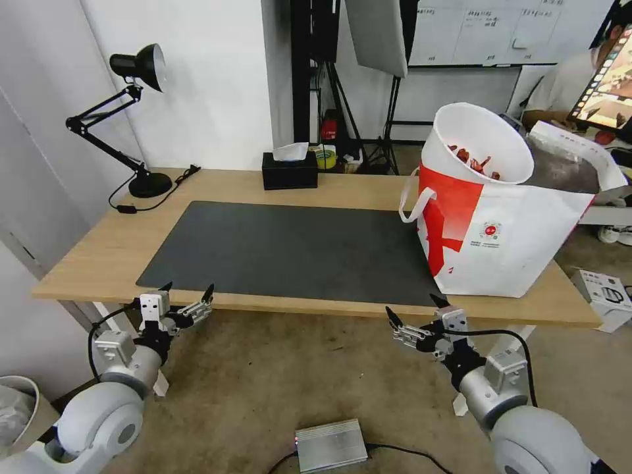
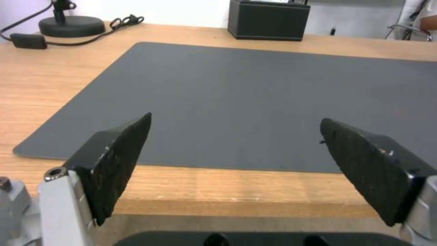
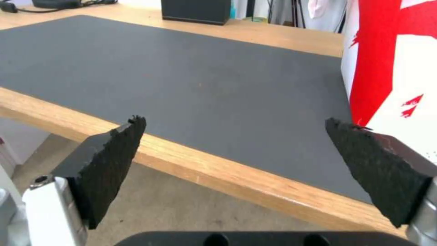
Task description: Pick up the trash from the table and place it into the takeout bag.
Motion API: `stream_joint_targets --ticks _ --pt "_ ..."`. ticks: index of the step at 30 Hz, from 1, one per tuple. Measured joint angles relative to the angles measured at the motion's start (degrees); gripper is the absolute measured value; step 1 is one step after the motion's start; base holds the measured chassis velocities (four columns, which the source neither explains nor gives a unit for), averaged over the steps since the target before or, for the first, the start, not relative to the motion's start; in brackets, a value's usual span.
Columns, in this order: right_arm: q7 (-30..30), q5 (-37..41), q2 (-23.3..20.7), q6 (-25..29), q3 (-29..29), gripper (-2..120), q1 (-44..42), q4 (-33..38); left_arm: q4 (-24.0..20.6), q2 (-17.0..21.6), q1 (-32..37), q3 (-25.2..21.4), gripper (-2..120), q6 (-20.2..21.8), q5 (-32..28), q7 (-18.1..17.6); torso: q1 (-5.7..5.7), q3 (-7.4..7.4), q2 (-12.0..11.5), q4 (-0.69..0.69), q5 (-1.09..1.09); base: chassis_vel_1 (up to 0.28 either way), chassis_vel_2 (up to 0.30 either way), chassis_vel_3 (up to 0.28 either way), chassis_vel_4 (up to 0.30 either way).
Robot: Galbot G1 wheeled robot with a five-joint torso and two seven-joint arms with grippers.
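Brown carpet (image 1: 263, 375) runs under the near edge of the scene, with a small silver box (image 1: 330, 446) and its cable lying on it between the two arms. High above that floor, short of the table's near edge, the left gripper (image 1: 187, 294) hangs at the left with its black pads (image 2: 121, 160) spread wide and nothing between them, and the right gripper (image 1: 415, 309) hangs at the right, likewise spread wide and empty, its pads (image 3: 111, 164) framing the wooden edge in its wrist view. Beyond them lies the table (image 1: 99, 250), a light wood top carrying a large dark grey mat (image 1: 283, 250) whose surface is bare. On the right end of the table, partly on the mat's right edge, stands the takeout bag (image 1: 507, 243), white with a red panel, a small round logo and a white strap handle. Inside its open mouth sits a white round bowl (image 1: 484, 141), tilted toward the robot, with red crayfish shells (image 1: 475, 161) in it. At the far edge of the table a black tissue box (image 1: 289, 172) stands near the middle, and a black desk lamp (image 1: 128, 118) stands at the far left corner, its cord trailing across the wood.
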Motion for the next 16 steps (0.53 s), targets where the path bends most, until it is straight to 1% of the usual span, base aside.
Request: stream_joint_targets --ticks 16 --pt "0.0 0.0 0.0 0.0 0.0 100 0.0 0.0 0.0 0.0 -0.1 0.1 100 0.0 0.0 0.0 0.00 0.00 0.0 0.00 0.00 0.000 0.000 0.000 0.000"
